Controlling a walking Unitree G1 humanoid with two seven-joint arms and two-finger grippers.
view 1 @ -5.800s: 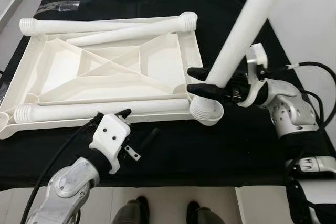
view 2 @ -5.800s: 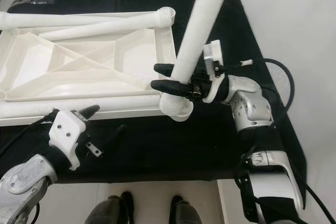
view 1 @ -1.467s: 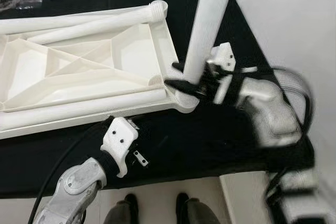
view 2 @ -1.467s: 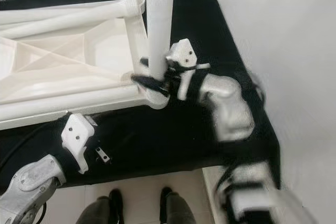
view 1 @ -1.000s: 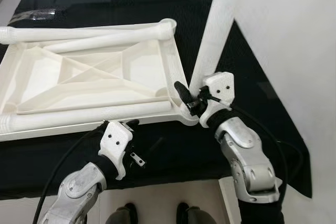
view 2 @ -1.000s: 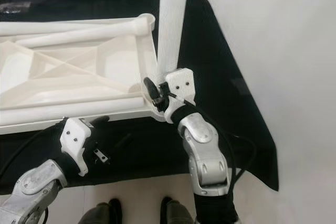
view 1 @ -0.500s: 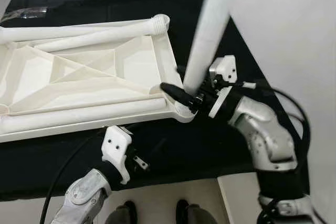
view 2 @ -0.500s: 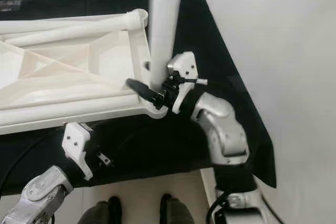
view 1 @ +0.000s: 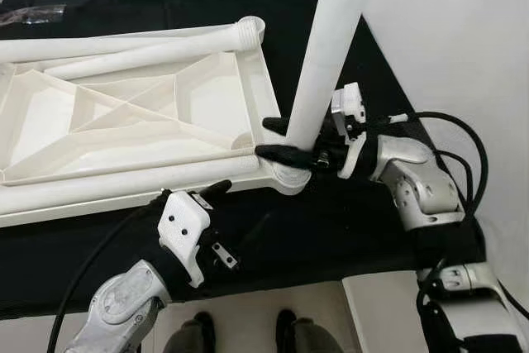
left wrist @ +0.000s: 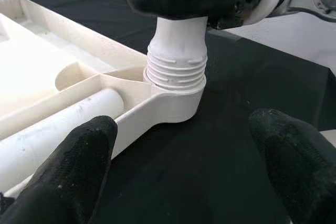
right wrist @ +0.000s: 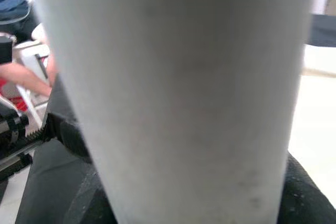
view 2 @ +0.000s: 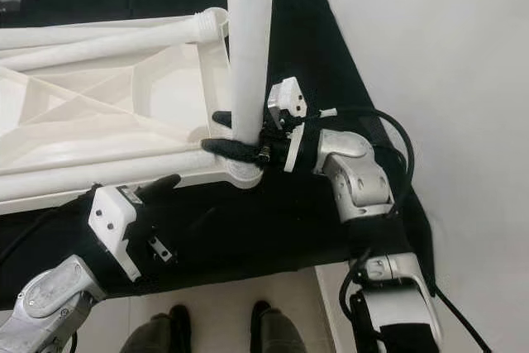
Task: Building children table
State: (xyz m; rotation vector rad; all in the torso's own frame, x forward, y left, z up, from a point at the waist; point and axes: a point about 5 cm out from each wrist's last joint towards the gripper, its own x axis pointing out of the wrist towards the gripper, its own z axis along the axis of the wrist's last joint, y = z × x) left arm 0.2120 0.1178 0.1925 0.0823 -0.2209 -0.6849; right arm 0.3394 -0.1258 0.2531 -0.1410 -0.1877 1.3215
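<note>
The white tabletop (view 1: 140,113) lies upside down on a black cloth. A white table leg (view 1: 331,47) stands upright in its near right corner socket (left wrist: 176,106), its threaded end (left wrist: 176,64) partly seated. My right gripper (view 1: 285,139) is shut on the leg just above the threads, and the leg (right wrist: 178,93) looms close in the right wrist view. My left gripper (left wrist: 181,129) is open, low over the cloth by the tabletop's near edge, facing the socket and apart from it.
Two loose legs (view 1: 140,51) lie along the tabletop's far side and another (view 1: 124,183) along its near edge. The black cloth (view 1: 314,229) ends just right of my right arm. A person's shoes (view 1: 285,328) stand at the near edge.
The camera has shifted. My right gripper stays clamped on the leg, which now stands straighter in the corner socket. My left gripper has moved across the cloth by the tabletop's near edge.
</note>
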